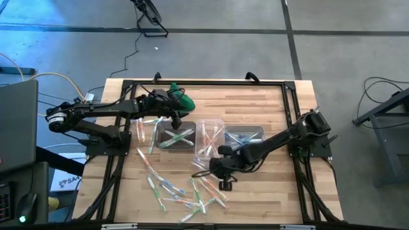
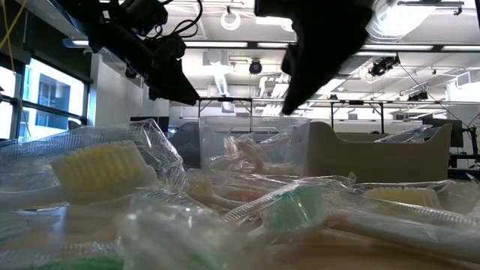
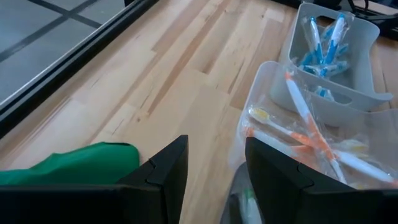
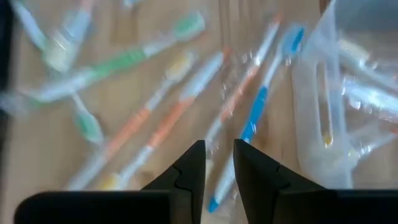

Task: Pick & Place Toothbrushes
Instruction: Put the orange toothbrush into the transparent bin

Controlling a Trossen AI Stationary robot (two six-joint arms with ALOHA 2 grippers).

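Observation:
Several wrapped toothbrushes [image 1: 185, 191] lie loose on the wooden table near its front edge, with more in the three tubs: green ones [image 1: 176, 137], orange ones [image 1: 209, 137], blue ones [image 1: 246, 135]. My right gripper [image 4: 217, 163] hangs above the loose pile, pointing steeply down. Its fingers stand a narrow gap apart, with nothing between them. A blue toothbrush [image 4: 252, 124] and orange ones [image 4: 161, 127] lie just beyond its tips. My left gripper [image 3: 214, 168] hovers open over the left tub, beside a green cloth lump [image 3: 68, 165].
The orange tub [image 3: 311, 137] and the blue tub [image 3: 336, 50] stand side by side just past the left gripper. The orange tub's wall [image 4: 320, 106] stands close beside the right gripper. A black frame [image 1: 204, 83] runs around the table top. Bare wood lies at the far side.

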